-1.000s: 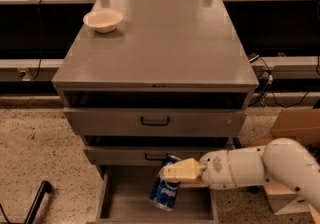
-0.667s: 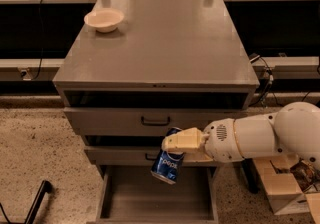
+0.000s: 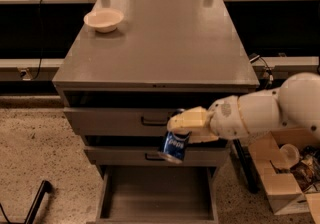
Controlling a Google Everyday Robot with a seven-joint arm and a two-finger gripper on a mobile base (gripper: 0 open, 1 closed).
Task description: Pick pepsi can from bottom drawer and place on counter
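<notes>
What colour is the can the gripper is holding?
Blue with white lettering, best in the camera view; the gripper holds the pepsi can above the open bottom drawer.

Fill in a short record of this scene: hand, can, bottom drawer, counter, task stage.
hand: in front of the two upper drawers, shut on the pepsi can
pepsi can: tilted, in the air above the open bottom drawer
bottom drawer: pulled open, grey floor showing
counter: white bowl at its far left corner
task stage: can out of drawer, not yet on counter
</notes>
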